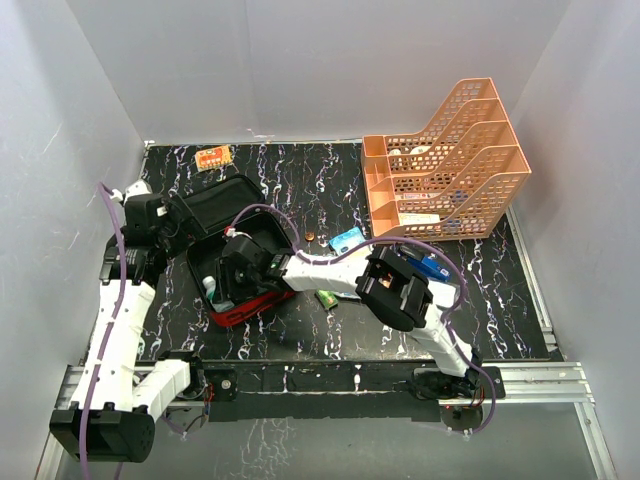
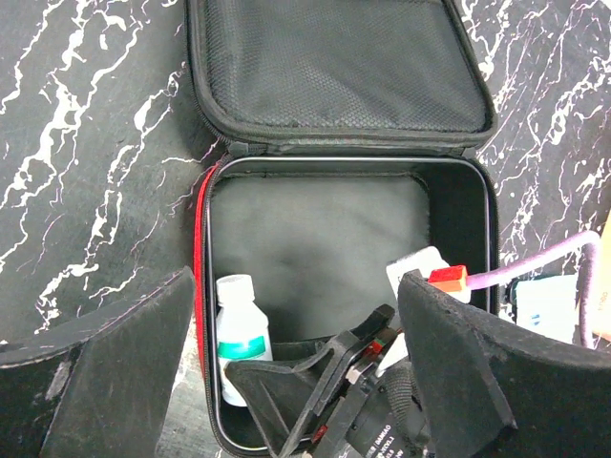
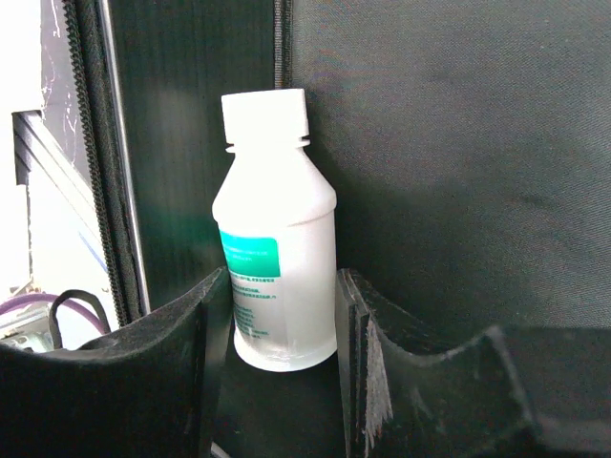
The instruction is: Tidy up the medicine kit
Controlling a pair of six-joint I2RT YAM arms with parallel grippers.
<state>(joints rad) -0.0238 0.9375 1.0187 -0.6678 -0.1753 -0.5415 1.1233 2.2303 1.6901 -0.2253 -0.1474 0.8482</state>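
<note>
Presently, one medicine kit (image 2: pixel 315 239) lies open on the tabletop (image 1: pixel 290 170), left of centre. Its lid is swung back on the far side, the black lining is exposed, and the red shell shows along one edge.

Contents counted: one white bottle (image 3: pixel 277 219) with a green label band, set against the wall in the kit's near-left corner (it lies on its side).

The right gripper (image 3: pixel 282 279) reaches into the kit and is clenched on that bottle, one finger against each side of its lower body. The left gripper (image 2: pixel 298 281) hovers above the kit, released, fingers spread wide.

Outside the kit:
- one orange tiered tray (image 1: pixel 450 170) at the far right
- one orange packet (image 1: pixel 213 157) near the far edge
- one blue-and-white box (image 1: pixel 347 240) right of the kit
- one green item (image 1: pixel 326 298) right of the kit
</note>
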